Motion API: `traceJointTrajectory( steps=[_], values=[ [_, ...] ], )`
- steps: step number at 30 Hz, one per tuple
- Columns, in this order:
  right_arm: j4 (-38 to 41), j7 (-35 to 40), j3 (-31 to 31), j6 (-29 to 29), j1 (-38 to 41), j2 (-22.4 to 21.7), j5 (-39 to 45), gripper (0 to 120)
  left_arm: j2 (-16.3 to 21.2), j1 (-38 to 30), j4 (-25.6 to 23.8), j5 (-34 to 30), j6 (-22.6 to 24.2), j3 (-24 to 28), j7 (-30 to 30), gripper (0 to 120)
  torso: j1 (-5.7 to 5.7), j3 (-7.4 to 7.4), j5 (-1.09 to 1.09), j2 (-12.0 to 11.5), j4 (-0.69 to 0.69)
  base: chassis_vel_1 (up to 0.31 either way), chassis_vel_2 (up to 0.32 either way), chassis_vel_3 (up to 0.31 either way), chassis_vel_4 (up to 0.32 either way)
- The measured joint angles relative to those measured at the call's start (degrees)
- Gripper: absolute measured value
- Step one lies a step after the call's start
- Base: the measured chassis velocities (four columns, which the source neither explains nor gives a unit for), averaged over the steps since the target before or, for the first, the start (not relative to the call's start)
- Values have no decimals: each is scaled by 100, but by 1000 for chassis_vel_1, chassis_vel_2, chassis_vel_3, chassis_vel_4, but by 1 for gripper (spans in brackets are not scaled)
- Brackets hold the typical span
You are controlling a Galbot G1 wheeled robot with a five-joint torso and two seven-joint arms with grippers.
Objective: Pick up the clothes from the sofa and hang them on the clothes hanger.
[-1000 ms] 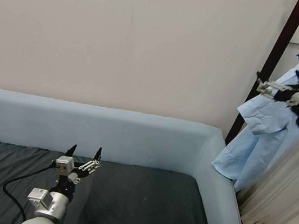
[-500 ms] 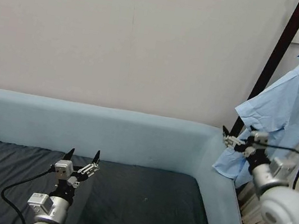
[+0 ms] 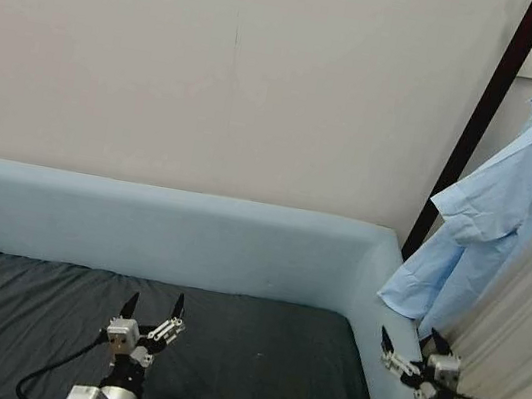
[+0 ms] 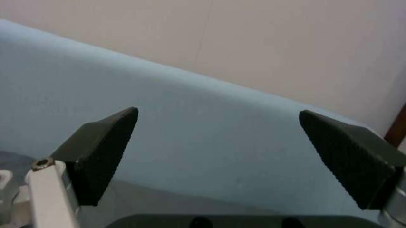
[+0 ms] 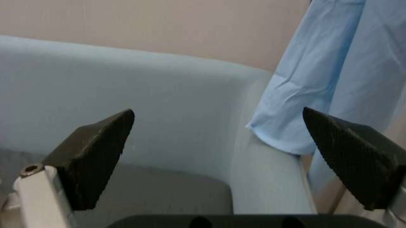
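Beside the sofa's (image 3: 238,246) right end, in the head view, the light-blue shirt (image 3: 491,215) hangs by a dark rack post (image 3: 476,121), its top cut off, with white fabric (image 3: 527,342) behind. Over the sofa's dark seat, the left gripper (image 3: 156,304) is spread and empty. The right gripper (image 3: 409,341) at the sofa's armrest is too.

In the left wrist view, parted fingers (image 4: 101,152) face the sofa's backrest.

In the right wrist view, the shirt's hem hangs just past the armrest.
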Motion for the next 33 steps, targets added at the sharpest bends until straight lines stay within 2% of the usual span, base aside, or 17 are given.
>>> traceJointTrajectory(
  steps=[1,4,7,14,17,22,33],
  values=[
    [0,0,0,0,0,0,0,100,0,0,0,0,0,0,0,100,0,0,0,0,0,0,0,0,0],
    [413,-58,166,-205,-307,458,-527,100,-310,363,-266,367,142,10,156,100,0,0,0,0,2,0,0,0,0],
    [580,-72,210,-275,-355,568,-671,100,-410,486,-475,397,230,-22,176,100,-1,0,0,1,2,0,0,0,0],
    [728,-60,193,-293,-328,565,-686,100,-254,713,-821,407,350,-250,193,100,0,1,1,0,2,0,0,0,0],
    [757,184,206,-350,-261,579,-822,100,-193,847,-959,681,469,-388,-244,100,0,1,0,0,2,0,0,0,0],
    [692,697,408,-691,-210,771,-1091,100,-253,911,-971,782,545,-734,-656,100,0,1,1,0,1,0,0,0,0],
    [648,677,489,-840,-180,891,-843,100,-392,944,-884,654,499,-924,-673,100,0,1,1,-1,1,0,0,0,0]
  ],
)
